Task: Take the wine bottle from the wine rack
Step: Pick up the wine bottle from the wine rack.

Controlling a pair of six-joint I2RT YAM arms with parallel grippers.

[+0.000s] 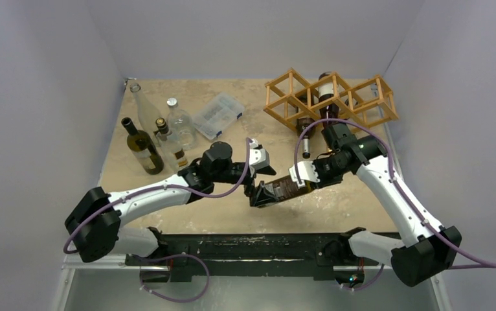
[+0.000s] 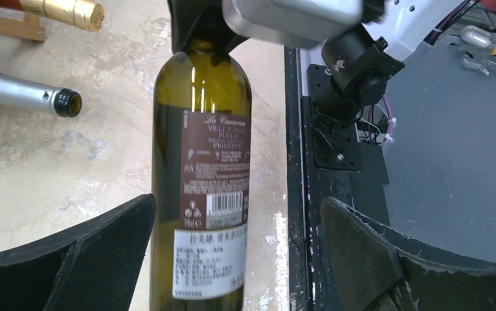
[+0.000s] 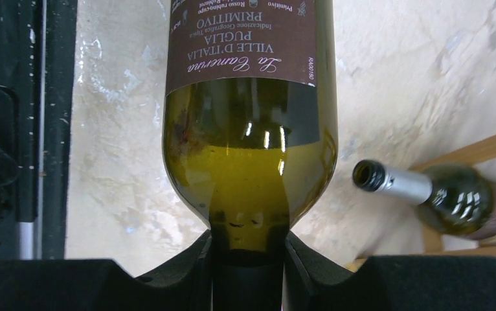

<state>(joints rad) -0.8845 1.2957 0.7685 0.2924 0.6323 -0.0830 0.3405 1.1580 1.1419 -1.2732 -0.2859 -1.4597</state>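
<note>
The wine bottle (image 1: 278, 190) is off the wine rack (image 1: 355, 103). It hangs out over the middle of the bench (image 1: 336, 207), towards the near edge, between the two arms. It lies close to level, with its neck pointing right and its base pointing left.

The right fingers (image 3: 168, 285) are clamped on the neck just below the shoulder. They cover the mouth completely, so it does not show in any view.

The left fingers (image 2: 96, 253) stand wide apart on either side of the lower body. One tip is just beside the glass and the other is well apart from it. Whether the nearer tip touches the glass cannot be told. The bottom edge of the left wrist view cuts off the base of the bottle. The bottle clears the bench.

The rack sits at the far right corner. From above, the right arm hides part of its front, and the dark bottles left inside show only in pieces. One of them, a bottle with a silver neck (image 3: 420, 194), pokes out towards the near side.

At the far left stands a cluster of spare bottles (image 1: 151, 133), overlapping so their outlines merge. A clear plastic box (image 1: 217, 115) lies just right of them, its contents too small to read.
</note>
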